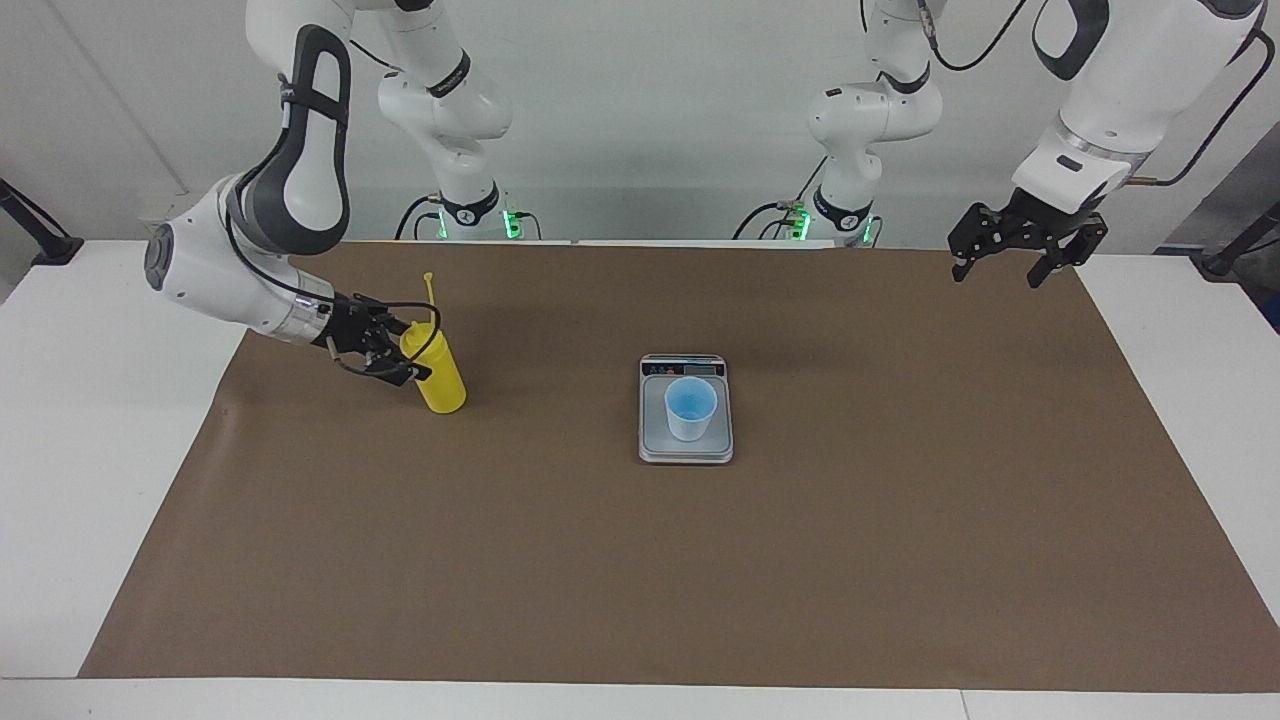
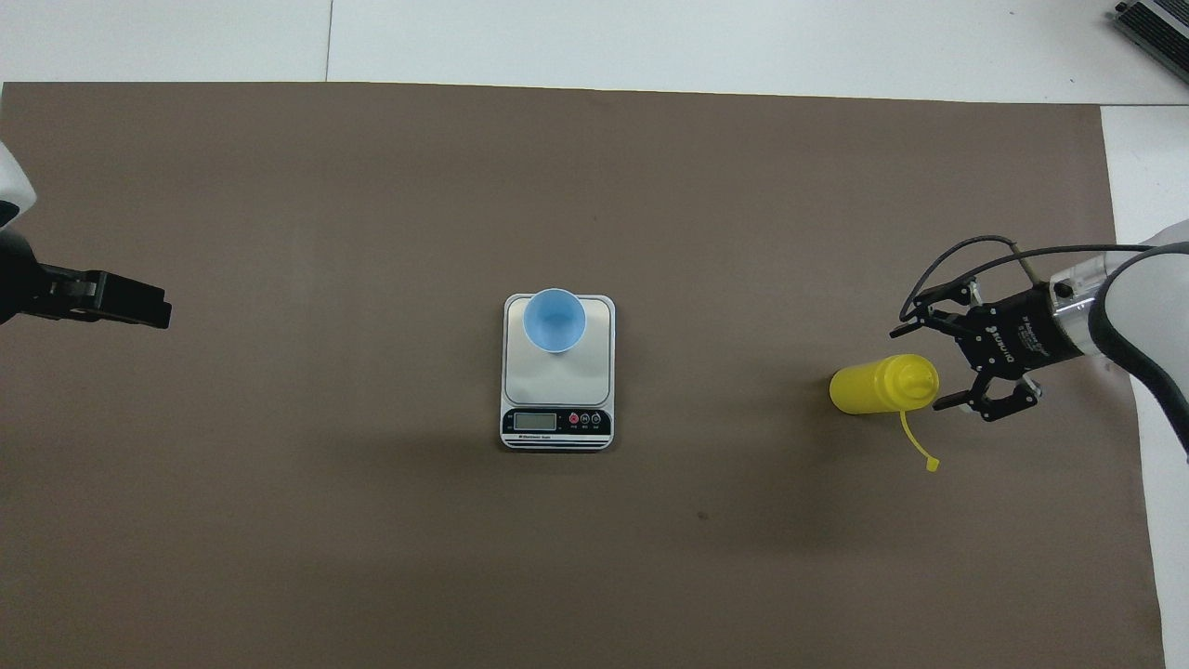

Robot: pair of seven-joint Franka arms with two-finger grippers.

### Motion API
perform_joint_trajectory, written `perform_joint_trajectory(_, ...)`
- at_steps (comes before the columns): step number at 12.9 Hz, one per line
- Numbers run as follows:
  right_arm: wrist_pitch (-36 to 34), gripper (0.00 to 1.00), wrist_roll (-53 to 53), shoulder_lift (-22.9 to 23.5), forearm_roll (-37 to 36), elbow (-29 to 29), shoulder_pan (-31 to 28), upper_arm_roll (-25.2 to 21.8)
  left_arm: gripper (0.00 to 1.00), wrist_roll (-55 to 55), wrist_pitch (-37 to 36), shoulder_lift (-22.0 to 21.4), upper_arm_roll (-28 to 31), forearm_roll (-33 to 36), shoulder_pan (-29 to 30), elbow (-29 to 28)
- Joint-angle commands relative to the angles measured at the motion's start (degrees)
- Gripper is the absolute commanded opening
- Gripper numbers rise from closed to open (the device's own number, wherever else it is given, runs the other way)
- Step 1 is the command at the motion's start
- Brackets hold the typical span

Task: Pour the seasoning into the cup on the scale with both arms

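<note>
The bottle (image 1: 437, 373) stands upright on the brown mat (image 1: 640, 560), well apart from the scale (image 1: 686, 445) toward the right arm's end of the surface, its cap strap (image 2: 917, 446) trailing loose from the nozzle. The right pincer (image 1: 385, 352) sits just beside the bottle's upper part with its fingers spread, gripping nothing; in the overhead view one fingertip still all but touches the bottle. The cup (image 1: 690, 408) stands on the scale, on the plate's half farther from the robots, away from the display. The left pincer (image 1: 1012, 255) is open too and waits in the air above the mat's edge at the left arm's end, well apart from the scale. The step in hand looks like letting the bottle go and drawing clear. To do it well, the right pincer should back off straight along its own axis, fingers kept wide, so neither tip clips the bottle or catches the strap and tips it. A level retreat first, then a lift, seems safest, since the bottle is tall and narrow-based.
</note>
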Motion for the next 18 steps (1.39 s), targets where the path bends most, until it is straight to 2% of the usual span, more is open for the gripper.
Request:
perform_joint_trajectory(1,0.88,1.00,-5.79,-5.29,-8.58,0.50,2.10,0.66,1.00,0.14,-0.14,-1.69,-0.54,0.69,1.01,-1.69)
perform_joint_trajectory(5,2.90,1.00,-18.10,-10.30,-17.46,1.03,7.46,0.66,1.00,0.14,-0.14,-1.69,-0.54,0.69,1.01,-1.69)
perform_joint_trajectory(8,2.99,1.00,-20.66,-13.04,-20.21,2.08,10.90,0.75,1.00,0.14,-0.14,-1.69,-0.54,0.69,1.01,-1.69)
perform_joint_trajectory(11,3.08,1.00,-22.43,-11.99,-22.49,8.13,12.40,0.75,1.00,0.14,-0.14,-1.69,-0.54,0.69,1.01,-1.69)
perform_joint_trajectory(13,2.73,1.00,-25.05,-10.67,-28.00,11.91,12.32,0.75,1.00,0.14,-0.14,-1.69,-0.54,0.69,1.01,-1.69)
perform_joint_trajectory(16,-1.82,1.00,-26.04,-8.47,-28.03,19.03,12.23,0.75,1.00,0.14,-0.14,-1.69,-0.54,0.69,1.01,-1.69)
perform_joint_trajectory(18,-5.60,1.00,-26.04,-7.50,-25.24,21.42,12.14,0.83,1.00,0.14,-0.14,-1.69,-0.54,0.69,1.01,-1.69)
